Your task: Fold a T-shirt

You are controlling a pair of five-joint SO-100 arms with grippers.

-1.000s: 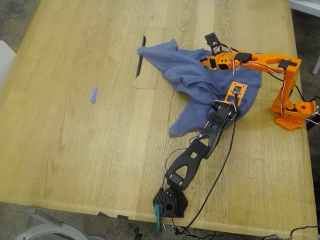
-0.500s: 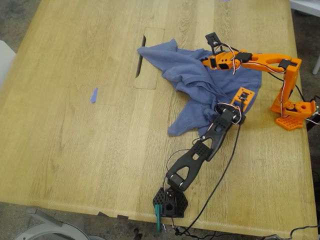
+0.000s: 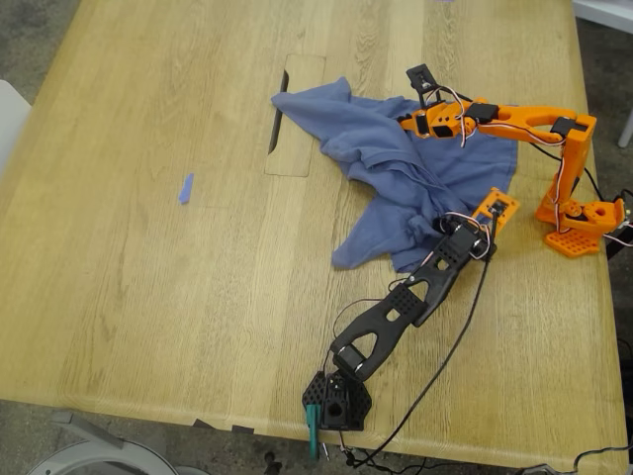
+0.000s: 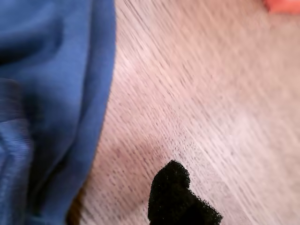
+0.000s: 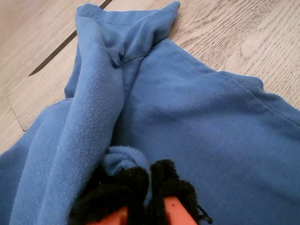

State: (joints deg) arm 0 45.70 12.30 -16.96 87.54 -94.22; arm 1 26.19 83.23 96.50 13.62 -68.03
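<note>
A crumpled blue T-shirt point(image 3: 406, 168) lies on the table point(image 3: 148, 297) at about 2 o'clock from centre. It looks light, soft and limp, best taken at a hem or sleeve edge. My second gripper point(image 5: 150, 187) pinches a fold; the exterior view hides this. My first gripper's point(image 4: 180, 197) fingers: cannot tell.

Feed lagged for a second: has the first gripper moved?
Yes. My first gripper, on the black arm, swung toward the exterior view's right, nearer the orange arm's base, now at the T-shirt's edge.
</note>
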